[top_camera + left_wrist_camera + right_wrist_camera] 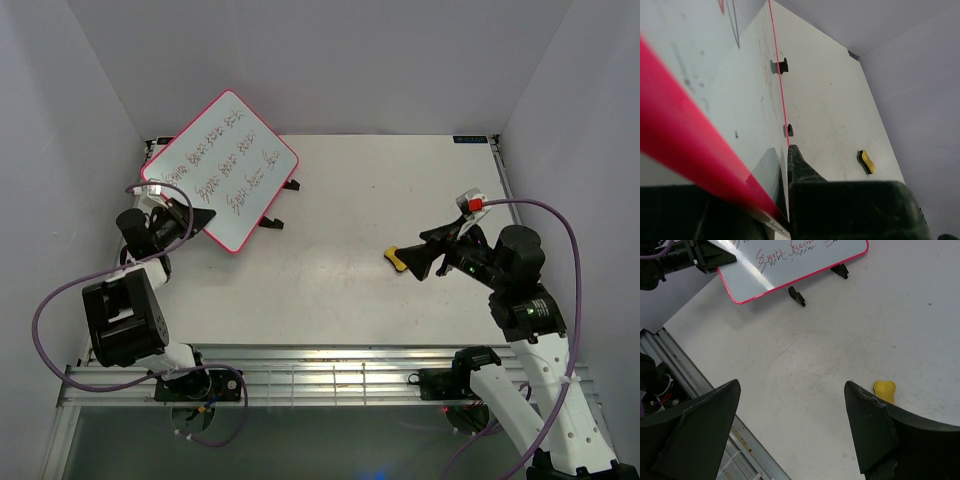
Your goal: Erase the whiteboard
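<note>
The whiteboard (222, 170), white with a pink-red border and rows of dark handwriting, stands tilted at the table's far left. My left gripper (193, 221) is shut on its near lower edge. In the left wrist view the board (715, 90) fills the left side, and one black finger (800, 167) lies against it. My right gripper (415, 258) is open and empty, high over the table at the right. A small yellow sponge eraser (397, 259) lies well below its fingers. In the right wrist view the eraser (884, 390) is outside the right finger (872, 425), and the board (790, 265) is far off.
The board's black feet (272, 222) rest on the white table (350, 210). A metal rail (330, 375) runs along the near edge. Grey walls close in the left, back and right. Purple cables (560, 230) loop beside both arms.
</note>
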Available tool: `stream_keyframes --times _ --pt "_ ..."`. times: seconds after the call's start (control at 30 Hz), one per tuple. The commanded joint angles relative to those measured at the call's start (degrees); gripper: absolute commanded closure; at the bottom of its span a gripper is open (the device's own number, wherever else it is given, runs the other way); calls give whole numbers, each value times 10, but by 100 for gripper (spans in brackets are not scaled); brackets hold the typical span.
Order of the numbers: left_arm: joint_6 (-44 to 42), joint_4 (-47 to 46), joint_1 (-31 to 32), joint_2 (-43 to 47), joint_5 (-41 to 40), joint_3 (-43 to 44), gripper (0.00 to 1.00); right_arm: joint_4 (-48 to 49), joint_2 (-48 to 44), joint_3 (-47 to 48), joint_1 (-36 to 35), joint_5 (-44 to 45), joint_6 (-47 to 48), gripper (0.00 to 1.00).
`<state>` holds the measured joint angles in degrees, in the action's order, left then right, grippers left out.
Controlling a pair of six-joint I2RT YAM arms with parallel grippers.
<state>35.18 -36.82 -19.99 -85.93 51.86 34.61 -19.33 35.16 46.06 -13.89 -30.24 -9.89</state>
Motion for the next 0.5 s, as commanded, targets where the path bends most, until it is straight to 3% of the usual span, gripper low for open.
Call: stream_keyframes --times 0.0,0.27,0.4,0.47 --pt "18 -104 -5 63 -20 30 100 32 6 1 -3 15 -6 10" --pt "51 -107 45 106 16 88 100 57 31 -18 -3 68 -43 10" --pt "48 -21 103 160 12 113 100 38 81 -11 -3 177 -74 10" --pt "56 65 119 200 -6 119 100 32 105 4 -2 212 -82 10"
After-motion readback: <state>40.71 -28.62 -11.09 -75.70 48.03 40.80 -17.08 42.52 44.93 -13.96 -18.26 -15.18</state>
